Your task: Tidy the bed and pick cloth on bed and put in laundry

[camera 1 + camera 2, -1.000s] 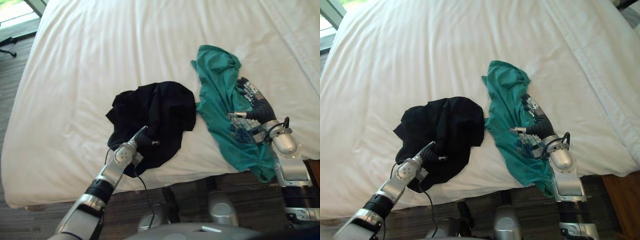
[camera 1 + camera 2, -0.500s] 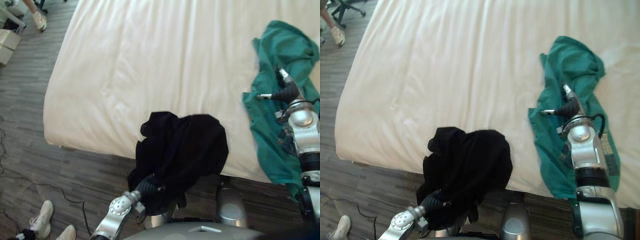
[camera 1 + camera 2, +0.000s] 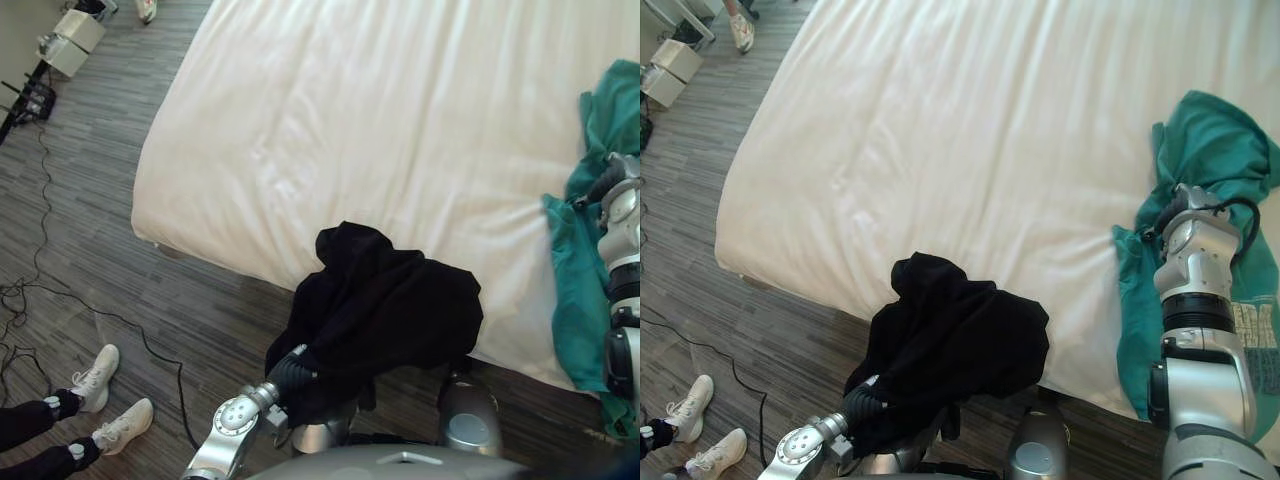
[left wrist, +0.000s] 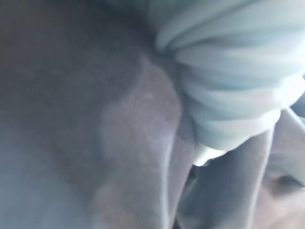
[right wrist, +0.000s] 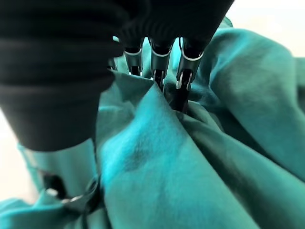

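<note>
Black cloth [image 3: 385, 310] at 6 o'clock, bunched, half on the near edge of the bed [image 3: 380, 120], half hanging over the floor [image 3: 100, 230]. Left hand [image 3: 288, 370] comes up under it from 7 o'clock; fingers buried in the fabric, can't tell their state. Green shirt [image 3: 1210, 140] at 3 o'clock, lying on the bed and trailing off its near edge. Right hand [image 3: 1167, 213] is on it, fingers [image 5: 185, 71] dug into a fold, thumb opposite, closing on the shirt. Person's white shoes [image 3: 100, 375] at 8 o'clock on the floor.
</note>
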Available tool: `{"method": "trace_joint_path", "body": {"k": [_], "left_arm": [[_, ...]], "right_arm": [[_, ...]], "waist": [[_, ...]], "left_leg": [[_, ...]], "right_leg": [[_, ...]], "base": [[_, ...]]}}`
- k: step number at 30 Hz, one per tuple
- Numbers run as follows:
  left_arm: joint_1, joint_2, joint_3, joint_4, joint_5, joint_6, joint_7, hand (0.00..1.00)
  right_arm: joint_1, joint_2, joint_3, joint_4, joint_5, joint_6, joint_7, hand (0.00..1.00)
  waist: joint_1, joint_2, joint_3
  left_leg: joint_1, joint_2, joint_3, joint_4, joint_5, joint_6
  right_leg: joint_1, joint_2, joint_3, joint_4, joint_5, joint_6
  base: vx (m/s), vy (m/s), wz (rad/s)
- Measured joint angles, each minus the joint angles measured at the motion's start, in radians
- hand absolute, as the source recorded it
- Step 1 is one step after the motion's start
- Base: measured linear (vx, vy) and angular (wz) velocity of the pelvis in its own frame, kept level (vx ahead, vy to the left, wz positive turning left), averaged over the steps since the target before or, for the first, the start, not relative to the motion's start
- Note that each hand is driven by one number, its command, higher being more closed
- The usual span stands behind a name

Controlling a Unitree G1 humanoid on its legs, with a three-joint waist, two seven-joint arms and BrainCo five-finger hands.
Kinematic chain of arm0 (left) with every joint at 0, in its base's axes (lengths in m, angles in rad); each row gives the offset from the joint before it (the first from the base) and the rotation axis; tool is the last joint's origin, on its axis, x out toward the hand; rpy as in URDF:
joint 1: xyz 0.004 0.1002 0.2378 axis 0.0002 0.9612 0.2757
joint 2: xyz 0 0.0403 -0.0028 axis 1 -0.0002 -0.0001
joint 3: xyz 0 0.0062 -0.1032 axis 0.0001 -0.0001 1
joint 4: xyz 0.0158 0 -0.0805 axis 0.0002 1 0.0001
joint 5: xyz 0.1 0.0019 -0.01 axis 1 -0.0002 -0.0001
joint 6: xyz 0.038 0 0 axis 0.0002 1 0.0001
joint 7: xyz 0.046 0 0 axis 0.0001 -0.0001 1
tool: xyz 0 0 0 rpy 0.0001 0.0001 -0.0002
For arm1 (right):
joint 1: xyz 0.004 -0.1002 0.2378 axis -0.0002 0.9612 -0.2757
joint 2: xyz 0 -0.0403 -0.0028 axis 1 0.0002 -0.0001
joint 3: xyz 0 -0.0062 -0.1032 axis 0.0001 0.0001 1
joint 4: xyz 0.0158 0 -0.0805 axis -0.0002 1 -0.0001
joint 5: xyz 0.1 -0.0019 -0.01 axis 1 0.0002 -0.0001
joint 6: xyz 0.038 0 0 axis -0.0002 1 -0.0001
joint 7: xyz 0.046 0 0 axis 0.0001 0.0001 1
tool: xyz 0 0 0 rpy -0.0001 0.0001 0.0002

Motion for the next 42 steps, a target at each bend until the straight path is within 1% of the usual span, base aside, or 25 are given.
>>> {"method": "trace_joint_path", "body": {"k": [2,4,6,7,8,9,10,11,13,14,15,18,19,21,24,27,30,35,36,37,38,39,40,41,42], "left_arm": [[0.014,0.007,0.026,-0.068,-0.014,0.000,-0.001,1.00],[0.026,0.013,0.047,-0.134,-0.067,0.001,-0.001,1.00],[0.029,0.012,0.076,-0.211,-0.108,0.001,0.003,1.00],[0.030,0.008,0.095,-0.258,-0.121,0.004,0.005,1.00],[0.033,0.003,0.106,-0.285,-0.132,0.005,0.005,1.00],[0.038,-0.011,0.128,-0.324,-0.158,0.010,0.006,1.00],[0.042,-0.032,0.150,-0.353,-0.182,0.015,0.017,1.00],[0.043,-0.043,0.163,-0.366,-0.191,0.018,0.023,1.00],[0.045,-0.072,0.187,-0.388,-0.201,0.019,0.053,1.00],[0.042,-0.077,0.190,-0.392,-0.213,0.018,0.060,1.00],[0.046,-0.095,0.198,-0.406,-0.229,0.013,0.073,1.00],[0.042,-0.151,0.209,-0.418,-0.263,-0.024,0.108,1.00],[0.040,-0.159,0.208,-0.418,-0.263,-0.035,0.120,1.00],[0.043,-0.178,0.207,-0.418,-0.263,-0.068,0.161,1.00],[0.043,-0.190,0.206,-0.418,-0.264,-0.073,0.189,1.00],[0.052,-0.191,0.204,-0.419,-0.266,-0.073,0.207,1.00],[0.065,-0.191,0.187,-0.419,-0.274,-0.068,0.244,1.00],[0.108,-0.209,0.154,-0.419,-0.297,-0.048,0.350,1.00],[0.117,-0.214,0.152,-0.413,-0.298,-0.046,0.374,1.00],[0.119,-0.213,0.147,-0.405,-0.298,-0.046,0.380,1.00],[0.113,-0.213,0.134,-0.370,-0.297,-0.046,0.394,1.00],[0.086,-0.221,0.124,-0.312,-0.296,-0.046,0.400,1.00],[0.074,-0.225,0.124,-0.281,-0.296,-0.045,0.407,1.00],[0.060,-0.228,0.124,-0.216,-0.294,-0.037,0.434,1.00],[0.076,-0.240,0.124,-0.164,-0.292,-0.030,0.461,1.00]], "right_arm": [[0.007,0.006,-0.017,0.043,0.150,-0.003,-0.038,1.00],[0.044,0.020,-0.046,0.070,0.361,-0.028,-0.071,1.00],[0.140,0.052,-0.095,0.065,0.602,-0.084,-0.083,1.00],[0.214,0.079,-0.118,0.044,0.772,-0.126,-0.084,1.00],[0.264,0.099,-0.119,0.015,0.857,-0.147,-0.083,1.00],[0.365,0.150,-0.117,-0.042,1.014,-0.184,-0.075,1.00],[0.446,0.215,-0.112,-0.104,1.140,-0.219,-0.070,1.00],[0.495,0.251,-0.111,-0.146,1.192,-0.235,-0.068,1.00],[0.637,0.376,-0.088,-0.258,1.331,-0.293,-0.034,1.00],[0.670,0.403,-0.076,-0.290,1.358,-0.303,-0.025,1.00],[0.726,0.450,-0.051,-0.343,1.407,-0.322,-0.006,1.00],[0.833,0.549,0.007,-0.417,1.484,-0.351,0.034,1.00],[0.849,0.565,0.018,-0.422,1.491,-0.357,0.043,1.00],[0.890,0.609,0.050,-0.433,1.554,-0.364,0.058,1.00],[0.915,0.635,0.078,-0.470,1.597,-0.376,0.080,1.00],[0.920,0.639,0.121,-0.499,1.594,-0.381,0.082,1.00],[0.923,0.639,0.157,-0.507,1.584,-0.391,0.084,1.00],[0.934,0.627,0.247,-0.531,1.447,-0.404,0.080,1.00],[0.936,0.627,0.268,-0.533,1.394,-0.412,0.071,1.00],[0.939,0.627,0.277,-0.532,1.370,-0.414,0.063,1.00],[0.942,0.626,0.283,-0.532,1.314,-0.419,0.037,1.00],[0.938,0.612,0.282,-0.517,1.274,-0.431,0.013,1.00],[0.930,0.604,0.282,-0.499,1.266,-0.435,0.002,1.00],[0.908,0.588,0.281,-0.448,1.267,-0.434,-0.011,1.00],[0.901,0.583,0.276,-0.407,1.266,-0.435,-0.018,1.00]], "waist": [[0.001,-0.019,-0.016],[0.001,-0.039,-0.034],[-0.001,-0.065,-0.064],[-0.002,-0.081,-0.082],[-0.003,-0.089,-0.097],[-0.008,-0.102,-0.130],[-0.013,-0.112,-0.152],[-0.020,-0.116,-0.162],[-0.036,-0.123,-0.200],[-0.042,-0.124,-0.204],[-0.056,-0.127,-0.214],[-0.065,-0.130,-0.222],[-0.067,-0.131,-0.229],[-0.070,-0.137,-0.254],[-0.073,-0.140,-0.276],[-0.077,-0.143,-0.286],[-0.077,-0.143,-0.299],[-0.064,-0.137,-0.305],[-0.061,-0.136,-0.312],[-0.061,-0.136,-0.320],[-0.066,-0.140,-0.329],[-0.066,-0.144,-0.336],[-0.065,-0.142,-0.338],[-0.057,-0.148,-0.338],[-0.055,-0.154,-0.351]], "left_leg": [[0.010,0.003,0.000,-0.009,0.004,0.002],[0.027,0.009,0.000,-0.018,0.006,-0.001],[0.045,0.017,-0.001,-0.033,0.003,-0.005],[0.058,0.021,0.002,-0.035,-0.002,-0.013],[0.063,0.025,0.005,-0.036,-0.006,-0.018],[0.068,0.029,0.012,-0.040,-0.011,-0.025],[0.078,0.035,0.018,-0.040,-0.017,-0.033],[0.088,0.037,0.022,-0.040,-0.021,-0.038],[0.106,0.050,0.049,-0.040,-0.030,-0.051],[0.112,0.053,0.056,-0.040,-0.032,-0.052],[0.115,0.059,0.068,-0.040,-0.036,-0.055],[0.129,0.079,0.088,-0.040,-0.047,-0.058],[0.128,0.081,0.090,-0.040,-0.048,-0.058],[0.129,0.088,0.095,-0.040,-0.049,-0.060],[0.134,0.090,0.096,-0.040,-0.049,-0.060],[0.144,0.090,0.100,-0.040,-0.050,-0.060],[0.144,0.091,0.100,-0.039,-0.050,-0.060],[0.124,0.085,0.085,-0.032,-0.054,-0.059],[0.116,0.082,0.086,-0.038,-0.066,-0.044],[0.107,0.087,0.119,-0.037,-0.082,-0.028],[0.098,0.104,0.248,-0.024,-0.107,0.009],[0.071,0.123,0.362,0.029,-0.091,0.065],[0.053,0.134,0.406,0.070,-0.045,0.090],[0.032,0.121,0.435,0.132,-0.024,0.069],[0.016,0.115,0.438,0.144,-0.012,0.085]], "right_leg": [[0.007,0.005,-0.002,-0.007,0.000,-0.001],[0.035,0.015,-0.010,-0.034,0.011,-0.003],[0.059,0.026,-0.017,-0.058,0.013,-0.005],[0.075,0.031,-0.019,-0.071,0.013,-0.006],[0.080,0.034,-0.018,-0.076,0.013,-0.006],[0.087,0.039,-0.018,-0.089,0.012,-0.007],[0.097,0.044,-0.014,-0.097,0.011,-0.009],[0.108,0.047,-0.013,-0.102,0.010,-0.011],[0.114,0.054,0.007,-0.106,0.005,-0.018],[0.118,0.057,0.011,-0.107,0.004,-0.019],[0.120,0.063,0.017,-0.111,0.001,-0.024],[0.124,0.082,0.036,-0.114,-0.001,-0.031],[0.124,0.085,0.037,-0.115,0.000,-0.033],[0.125,0.093,0.044,-0.121,0.002,-0.037],[0.129,0.095,0.047,-0.122,0.002,-0.037],[0.137,0.096,0.055,-0.122,0.002,-0.037],[0.138,0.096,0.055,-0.121,0.002,-0.037],[0.140,0.093,0.024,-0.119,-0.004,-0.041],[0.141,0.088,0.000,-0.112,-0.010,-0.040],[0.142,0.083,-0.020,-0.111,-0.012,-0.039],[0.155,0.062,-0.083,-0.108,-0.017,-0.033],[0.160,0.035,-0.145,-0.082,-0.033,-0.023],[0.160,0.025,-0.171,-0.051,-0.054,-0.016],[0.153,-0.017,-0.212,0.038,-0.091,-0.014],[0.139,-0.032,-0.224,0.070,-0.117,-0.037]], "base": [[0.03,-0.012,0.00],[0.10,-0.040,-0.03],[0.10,-0.050,-0.04],[0.11,-0.056,-0.07],[0.12,-0.061,-0.10],[0.13,-0.067,-0.15],[0.15,-0.081,-0.14],[0.14,-0.071,-0.20],[0.09,-0.046,-0.31],[0.05,-0.045,-0.29],[0.04,-0.050,-0.17],[0.01,-0.047,-0.20],[-0.01,-0.037,-0.12],[0.00,-0.026,-0.07],[0.00,-0.006,-0.01],[-0.02,0.007,-0.04],[0.00,0.000,0.00],[-0.01,0.000,0.13],[0.00,0.014,0.44],[0.04,0.023,0.95],[0.08,0.027,1.47],[0.10,0.037,1.64],[0.07,0.051,1.65],[0.00,0.075,1.42],[-0.02,0.067,1.32]]}}
